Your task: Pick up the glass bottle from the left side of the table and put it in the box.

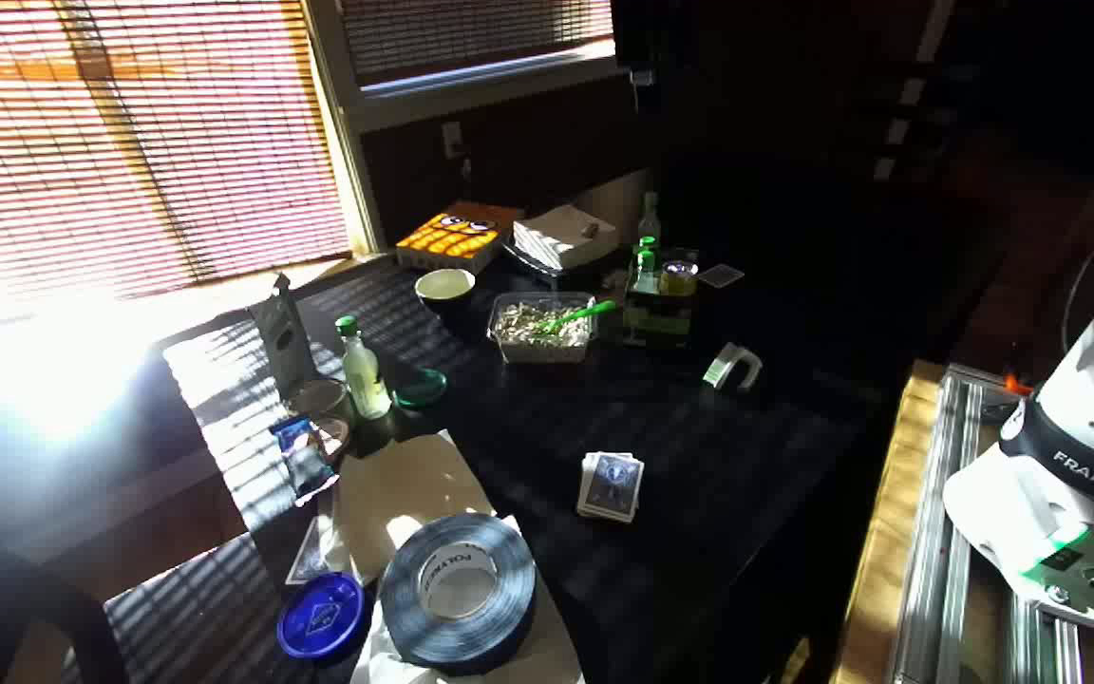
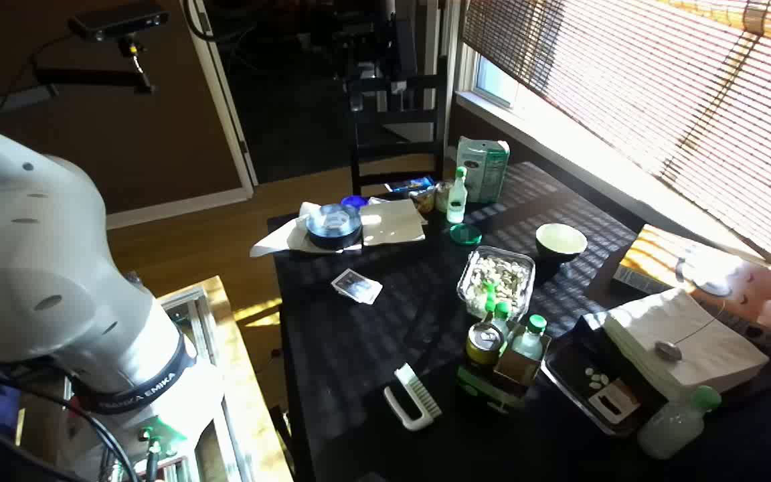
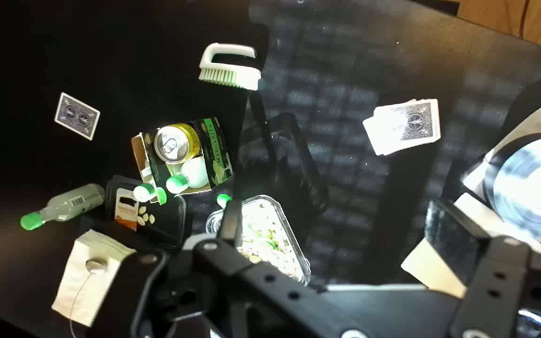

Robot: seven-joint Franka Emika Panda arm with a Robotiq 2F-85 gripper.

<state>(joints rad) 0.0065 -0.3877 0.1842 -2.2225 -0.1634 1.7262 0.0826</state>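
Jaws: spread wide; the gripper [image 3: 334, 211] holds nothing, and dark tabletop [image 3: 359, 188] shows between its fingers [image 3: 451, 234].
Contact: none made out. One finger overlaps the clear tub [image 3: 293, 240] in the wrist view; the height between them cannot be read.
Step in hand: judged to be the approach to the glass bottle [image 1: 364, 372], not yet grasped.
Glass bottle: upright, green-capped, on the robot's left of the tabletop, well apart from the jaws; not made out in the wrist view.
Neighbours: jar [image 2: 443, 196] and stand-up bag [image 2: 484, 171] close by the bottle; green lid [image 1: 421, 388] lying just beside it.
Travel: should run left with jaws wide, high enough to pass over the clear tub and tape roll [image 1: 403, 594].
Descent: turn the wrist so neither finger lands on jar or green lid; straddle the body below the narrow neck, bottle centred.
Closing: firm but gradual; off-centre closing could tip the bottle into the jar.
Lift: straight up, free of the stand-up bag before turning.
MARGARITA carton [image 3: 216, 150]: most likely the box meant; open-topped, holding a can [image 3: 172, 144] and green-capped bottles [image 3: 194, 173]. Free slot: cannot be told; confirm before lowering.
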